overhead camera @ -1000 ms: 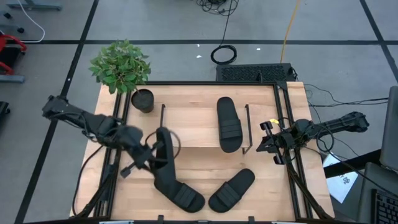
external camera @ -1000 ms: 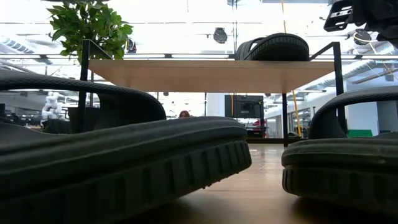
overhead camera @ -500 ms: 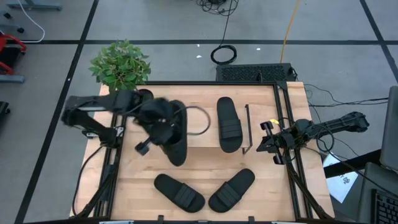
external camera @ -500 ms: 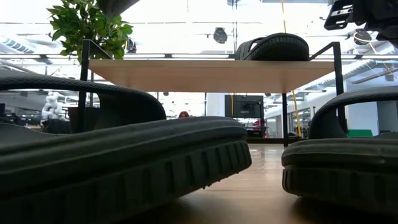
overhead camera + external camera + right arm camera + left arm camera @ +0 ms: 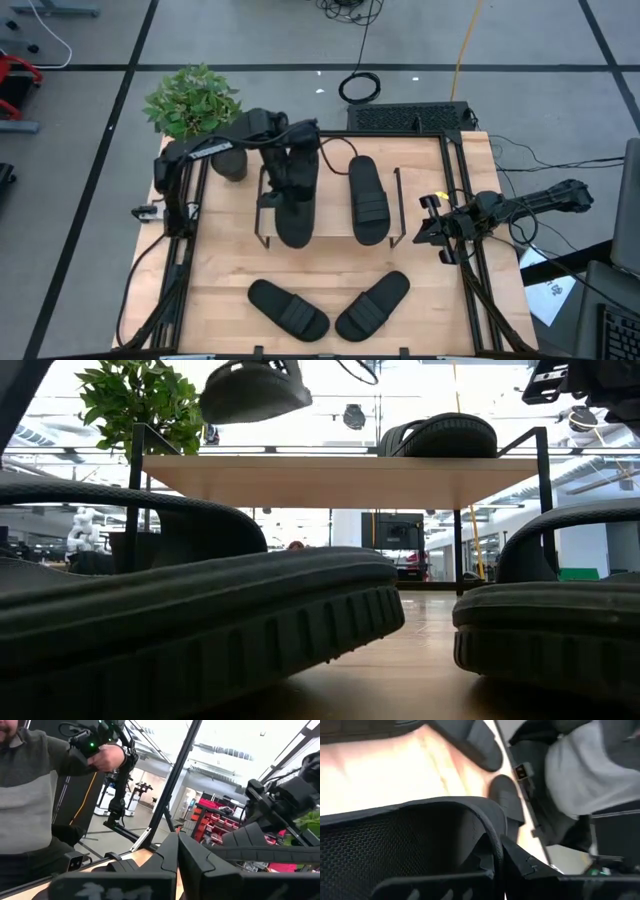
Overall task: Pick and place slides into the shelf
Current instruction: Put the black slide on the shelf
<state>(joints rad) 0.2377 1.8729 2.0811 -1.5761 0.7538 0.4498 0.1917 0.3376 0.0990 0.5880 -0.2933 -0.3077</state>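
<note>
A: Status of the left gripper (image 5: pixel 287 180)?

B: Its fingers are clamping tight on a slide (image 5: pixel 295 205), which is hanging from them above the shelf (image 5: pixel 330 232), toe pointing away from the fingers toward the front edge. In the low view the sole is riding clear above the top board.

A: And what is lying just beside the fingers?

B: A placed slide (image 5: pixel 368 199) is resting on the board to one side. Two more slides (image 5: pixel 288 308) (image 5: pixel 372 305) are lying on the counter (image 5: pixel 220 280), well away from the fingers.

A: The right gripper (image 5: pixel 430 232)?

B: It is waiting at the shelf's far end, fingers closed on nothing.

A: Recommendation?

B: Lower flat, parallel to the neighbour, keeping a gap, with heel and toe both over the board; release only once the sole is bearing.
</note>
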